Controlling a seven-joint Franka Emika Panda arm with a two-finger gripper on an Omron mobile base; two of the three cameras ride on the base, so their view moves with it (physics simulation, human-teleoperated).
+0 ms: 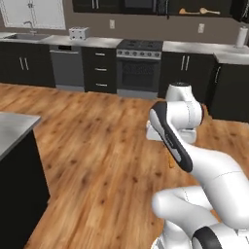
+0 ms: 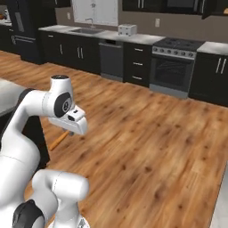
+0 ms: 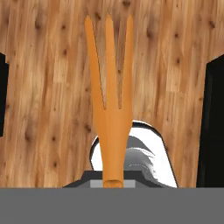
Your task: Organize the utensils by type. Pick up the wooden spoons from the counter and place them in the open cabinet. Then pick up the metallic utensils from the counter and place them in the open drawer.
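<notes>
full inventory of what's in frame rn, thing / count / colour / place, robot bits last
fork: 1, bright orange, three tines, held in the gripper over the wood floor
wooden spoons: 2, tan, lying in the open upper cabinet at the far wall
stove: 1, black with silver trim, far wall
dishwasher: 1, grey, left of the stove
toaster: 1, white, on the far counter
sink: 1, grey basin with faucet, below the window
paper towel roll: 1, white, right end of the far counter
island counter: 1, pale top on black base, near left
floor: brown wood planks
arm: 1, white with dark joints
gripper: 1, shut on the fork's handle
</notes>
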